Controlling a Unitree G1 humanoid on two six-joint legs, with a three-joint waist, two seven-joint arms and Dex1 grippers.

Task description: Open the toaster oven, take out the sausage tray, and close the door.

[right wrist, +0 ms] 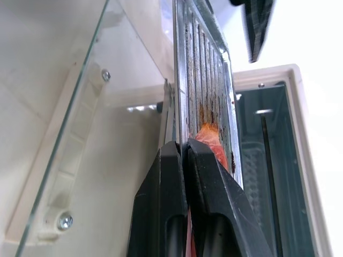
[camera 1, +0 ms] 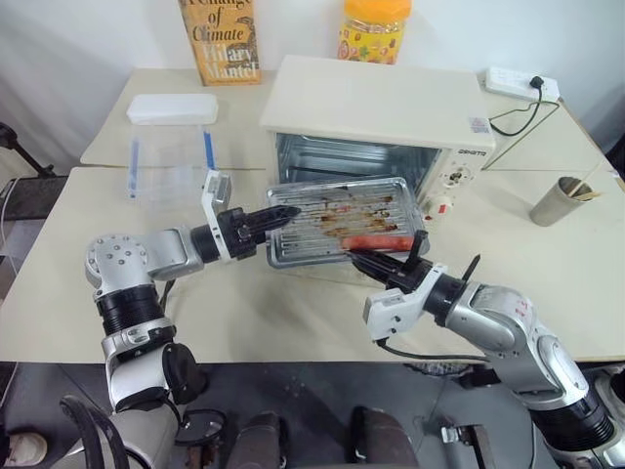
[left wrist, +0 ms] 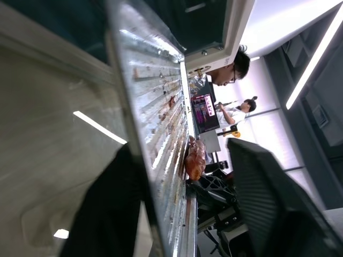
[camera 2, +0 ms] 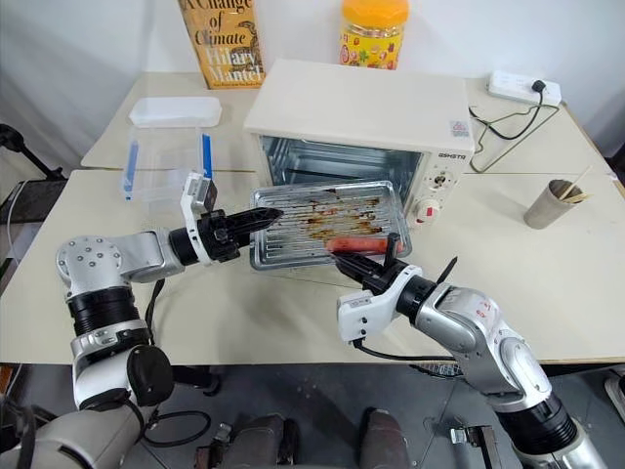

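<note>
Book (camera 1: 223,39) reads "Climate… Hilary Mantel". Right gripper (camera 1: 359,259) clamped on sausage tray (camera 1: 342,217); left gripper (camera 1: 283,214) straddles its rim, fingers apart.

Cream-white toaster oven (camera 1: 376,115) stood on the table, its glass door (right wrist: 64,176) swung down open, the silvery ridged sausage tray (camera 1: 337,217) was out in front of the cavity, grease-stained, a red-orange sausage (camera 1: 376,241) by its near rim
</note>
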